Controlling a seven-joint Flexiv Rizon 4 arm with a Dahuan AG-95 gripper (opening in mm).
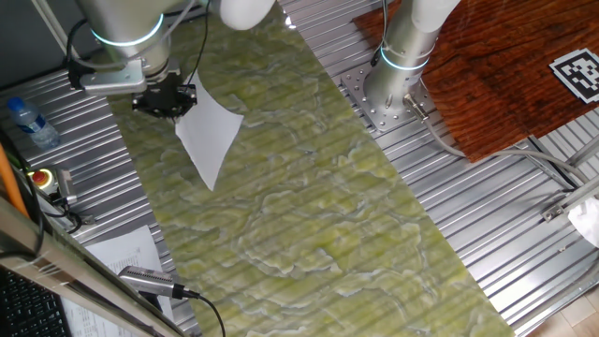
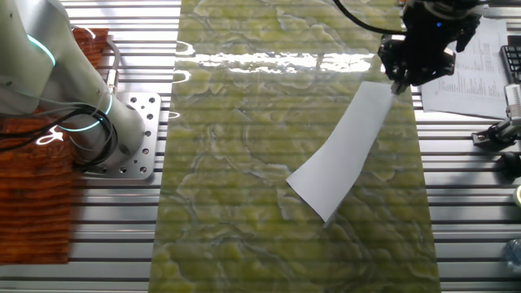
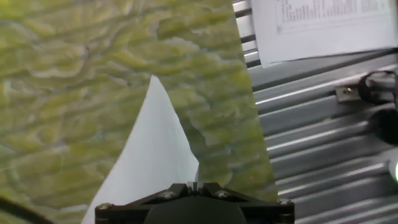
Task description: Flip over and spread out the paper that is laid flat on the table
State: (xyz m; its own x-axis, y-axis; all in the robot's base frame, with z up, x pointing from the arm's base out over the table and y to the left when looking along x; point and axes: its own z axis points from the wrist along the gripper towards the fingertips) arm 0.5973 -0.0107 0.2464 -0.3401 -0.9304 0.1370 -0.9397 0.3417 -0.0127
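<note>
In one fixed view, my end effector (image 1: 171, 98) pinches one edge of the paper (image 1: 208, 136), which hangs toward 5 o'clock over the counter (image 1: 309, 215). It could slip, because I hold only a little bit.

In the other fixed view, the paper is white, plain and bent, its far corner low at 7 o'clock.

In the hand view, it could fold over as it flops.

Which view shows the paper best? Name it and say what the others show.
The other fixed view: the paper shows whole, hanging slanted from the gripper over the table. One fixed view shows it whole but smaller and foreshortened. The hand view cuts it off at the fingers.
</note>
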